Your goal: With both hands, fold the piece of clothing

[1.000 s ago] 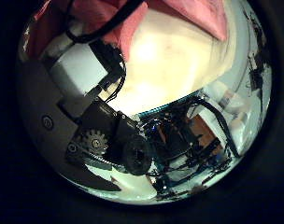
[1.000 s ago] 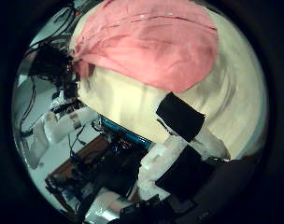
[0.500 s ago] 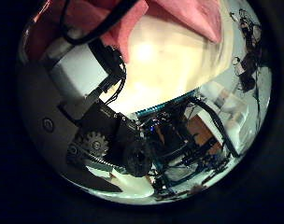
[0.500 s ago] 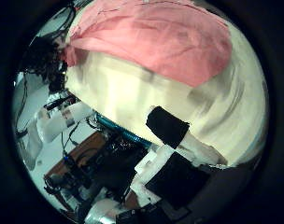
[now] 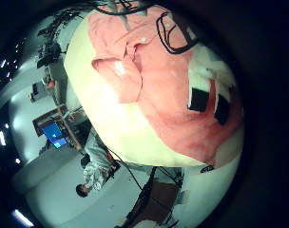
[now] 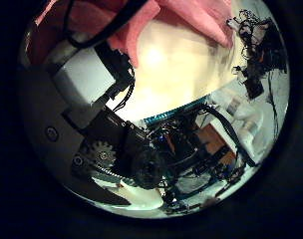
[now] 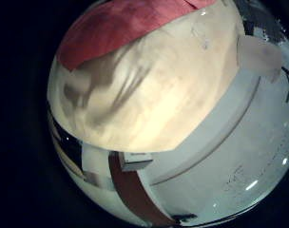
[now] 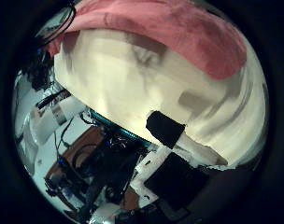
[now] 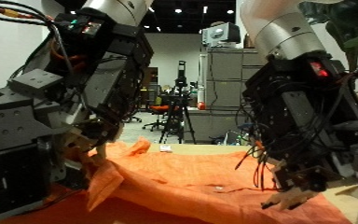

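One orange-pink garment (image 9: 191,191) lies spread and rumpled across the table (image 9: 348,191), its cloth creased into soft ridges and its near edge running off the bottom of the outside view. A raised fold of the cloth climbs toward the left robot hand (image 9: 86,154), which hangs low over that end of the garment with its fingers bent down into the fabric and a bunch of cloth gathered at them, so it appears to pinch the garment there. The right robot hand (image 9: 297,182) hangs at the opposite end, its fingertips curled down at the garment's edge where the cloth meets bare table; whether they grip the cloth or only touch it cannot be told. From the left little finger side palm view the garment (image 5: 168,90) shows a collar-like opening and wrinkled panels lying on the pale table (image 5: 106,123). In the right thumb side palm view the cloth (image 8: 170,33) covers the far part of the light table (image 8: 133,89), with bare surface between it and that palm's own fingers (image 8: 175,131).
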{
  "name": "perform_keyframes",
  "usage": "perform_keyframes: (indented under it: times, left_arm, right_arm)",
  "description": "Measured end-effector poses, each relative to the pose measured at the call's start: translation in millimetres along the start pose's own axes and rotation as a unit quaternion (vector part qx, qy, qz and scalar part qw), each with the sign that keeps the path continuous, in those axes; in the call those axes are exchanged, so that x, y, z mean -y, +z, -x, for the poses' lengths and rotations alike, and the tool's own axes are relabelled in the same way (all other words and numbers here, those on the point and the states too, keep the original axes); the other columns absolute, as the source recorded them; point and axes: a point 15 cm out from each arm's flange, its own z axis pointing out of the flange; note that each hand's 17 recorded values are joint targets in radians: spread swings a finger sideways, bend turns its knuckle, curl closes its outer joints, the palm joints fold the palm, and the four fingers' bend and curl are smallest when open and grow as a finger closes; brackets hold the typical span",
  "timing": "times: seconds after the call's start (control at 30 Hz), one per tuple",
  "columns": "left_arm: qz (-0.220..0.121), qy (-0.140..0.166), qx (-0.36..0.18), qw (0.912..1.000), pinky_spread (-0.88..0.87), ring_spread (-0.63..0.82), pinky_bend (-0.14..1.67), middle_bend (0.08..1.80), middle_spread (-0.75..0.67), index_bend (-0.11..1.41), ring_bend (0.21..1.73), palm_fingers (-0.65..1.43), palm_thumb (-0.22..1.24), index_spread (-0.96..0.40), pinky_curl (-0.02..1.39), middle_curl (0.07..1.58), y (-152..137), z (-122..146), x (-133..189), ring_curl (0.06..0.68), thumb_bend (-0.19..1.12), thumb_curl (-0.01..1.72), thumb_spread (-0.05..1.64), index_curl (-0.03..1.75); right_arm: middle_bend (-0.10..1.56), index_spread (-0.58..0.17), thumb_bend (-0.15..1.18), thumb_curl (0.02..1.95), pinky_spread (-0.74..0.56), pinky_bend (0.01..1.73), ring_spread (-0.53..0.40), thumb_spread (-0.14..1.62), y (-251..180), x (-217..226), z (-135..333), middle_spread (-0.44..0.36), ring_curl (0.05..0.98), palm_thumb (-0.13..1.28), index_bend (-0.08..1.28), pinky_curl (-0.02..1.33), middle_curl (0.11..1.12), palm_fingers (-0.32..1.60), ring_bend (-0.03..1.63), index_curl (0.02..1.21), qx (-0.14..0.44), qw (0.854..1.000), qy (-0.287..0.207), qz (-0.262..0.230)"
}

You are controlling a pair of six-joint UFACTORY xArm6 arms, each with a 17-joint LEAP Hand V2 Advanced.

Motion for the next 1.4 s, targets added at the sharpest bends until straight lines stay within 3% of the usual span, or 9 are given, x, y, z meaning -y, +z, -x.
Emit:
perform_keyframes:
  times: [0.17,0.3,0.33,0.5,0.53,0.57,0.73,0.93,1.4]
  left_arm:
    - [-0.001,-0.001,0.0,1.0,-0.62,-0.47,1.31,0.71,-0.66,0.17,1.34,0.92,0.89,-0.59,0.59,1.26,-3,1,0,0.535,-0.02,0.69,0.96,1.47]
    - [0.002,0.0,0.001,1.0,-0.62,-0.47,1.31,0.71,-0.66,0.17,1.34,0.92,0.89,-0.58,0.59,1.26,-4,2,-3,0.534,-0.02,0.69,0.96,1.49]
    - [0.003,0.001,0.002,1.0,-0.62,-0.47,1.31,0.71,-0.66,0.17,1.34,0.92,0.89,-0.57,0.59,1.27,-4,2,-3,0.534,-0.02,0.69,0.96,1.5]
    - [0.004,0.011,0.002,0.9999,-0.62,-0.48,1.32,0.71,-0.67,0.16,1.34,0.91,0.89,-0.55,0.59,1.27,-6,4,-5,0.534,-0.02,0.69,0.97,1.52]
    - [0.003,0.014,0.003,0.9999,-0.62,-0.48,1.32,0.71,-0.67,0.16,1.34,0.91,0.89,-0.54,0.59,1.27,-7,5,-5,0.534,-0.02,0.69,0.97,1.52]
    - [0.002,0.016,0.002,0.9999,-0.62,-0.48,1.31,0.71,-0.67,0.16,1.34,0.9,0.88,-0.54,0.59,1.27,-8,6,-5,0.535,-0.02,0.69,0.97,1.53]
    - [0.015,0.045,0.002,0.9989,-0.62,-0.48,1.32,0.71,-0.67,0.16,1.35,0.9,0.87,-0.52,0.59,1.27,-10,9,-13,0.535,-0.02,0.68,0.97,1.54]
    - [0.043,0.094,-0.003,0.9946,-0.62,-0.47,1.31,0.71,-0.66,0.16,1.34,0.89,0.86,-0.49,0.58,1.27,-13,12,-31,0.534,-0.02,0.68,0.98,1.55]
    - [0.016,0.098,-0.004,0.9951,-0.62,-0.46,1.31,0.73,-0.66,0.16,1.34,0.88,0.86,-0.44,0.58,1.26,-68,32,-48,0.537,-0.02,0.67,0.97,1.57]
  right_arm:
    - [0.41,-0.21,0.02,0.36,-0.04,0.32,-0.086,1.01,-2,7,7,-0.049,0.287,0.69,0.19,0.24,0.45,0.56,0.63,0.35,-0.008,1.0,0.007,-0.009]
    - [0.43,-0.281,0.1,0.42,-0.3,0.58,-0.199,1.01,-10,16,3,-0.116,0.321,0.89,0.16,0.28,0.47,0.92,0.76,0.34,-0.014,0.999,0.029,-0.035]
    - [0.41,-0.309,0.18,0.48,-0.4,0.68,-0.235,1.04,-13,19,1,-0.141,0.343,1.01,0.18,0.31,0.48,1.03,0.81,0.35,-0.016,0.998,0.034,-0.047]
    - [0.47,-0.359,0.36,0.63,-0.55,0.82,-0.293,1.04,-23,22,-7,-0.206,0.401,1.24,0.25,0.37,0.53,1.18,0.86,0.42,-0.02,0.996,0.047,-0.067]
    - [0.04,-0.37,0.39,0.67,-0.57,0.93,-0.296,1.04,-24,21,-8,-0.206,0.443,1.25,0.39,0.41,0.4,1.0,0.99,0.47,-0.019,0.996,0.049,-0.069]
    - [0.47,-0.368,0.43,0.7,-0.58,0.86,-0.291,1.03,-26,20,-9,-0.223,0.415,1.26,0.36,0.38,0.52,1.28,0.92,0.46,-0.019,0.996,0.05,-0.07]
    - [0.75,-0.358,0.54,0.87,-0.58,0.87,-0.273,0.94,-41,13,-14,-0.192,0.457,1.23,0.59,0.4,0.6,1.44,0.99,0.57,-0.025,0.994,0.055,-0.092]
    - [0.93,-0.34,0.64,1.07,-0.51,1.01,-0.256,0.82,-39,-20,-16,-0.165,0.5,1.18,0.77,0.47,0.65,1.37,1.1,0.66,-0.03,0.994,0.061,-0.089]
    - [1.12,-0.308,0.86,1.53,-0.36,1.2,-0.231,0.53,-119,-56,-43,-0.159,0.55,0.98,0.92,0.58,0.68,1.26,1.25,0.73,-0.029,0.972,0.116,-0.204]
